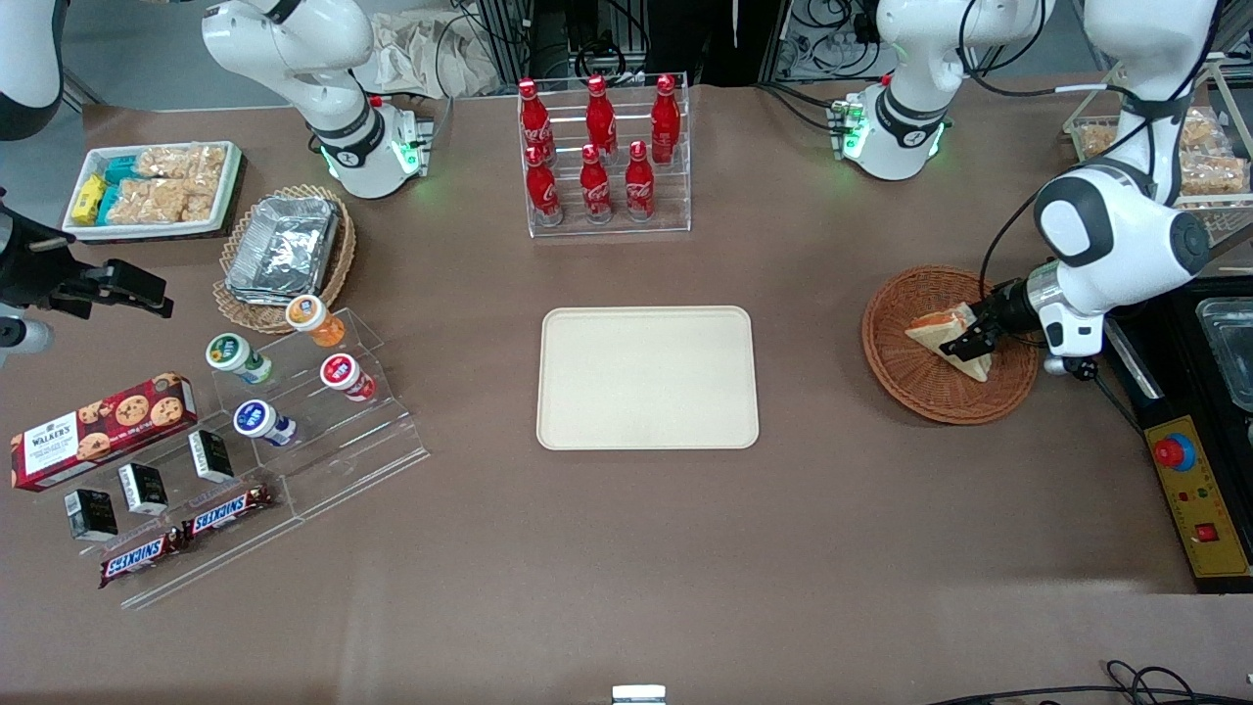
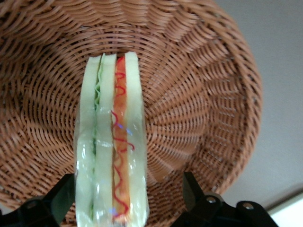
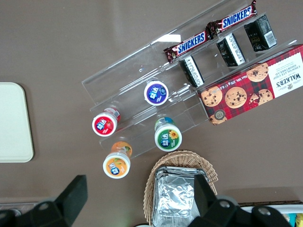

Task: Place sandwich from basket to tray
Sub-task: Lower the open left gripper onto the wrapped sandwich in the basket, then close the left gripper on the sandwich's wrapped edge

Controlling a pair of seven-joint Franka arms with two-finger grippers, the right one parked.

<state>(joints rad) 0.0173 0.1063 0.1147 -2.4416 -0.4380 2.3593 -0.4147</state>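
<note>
Tray (image 1: pixel 647 378) noted at table centre, bare. Sandwich (image 1: pixel 951 340) seen upright in basket (image 1: pixel 915 387), toward working arm's end of table. Gripper (image 1: pixel 972 340) lowered into basket, fingers (image 2: pixel 60 198) spread either side of sandwich w/ gaps visible; not clamped. Fingertips visible in wrist view.

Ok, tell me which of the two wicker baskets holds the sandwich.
The reddish-brown basket at the working arm's end holds the sandwich, gripper at it with jaws open. The lighter tan basket holds foil containers.
</note>
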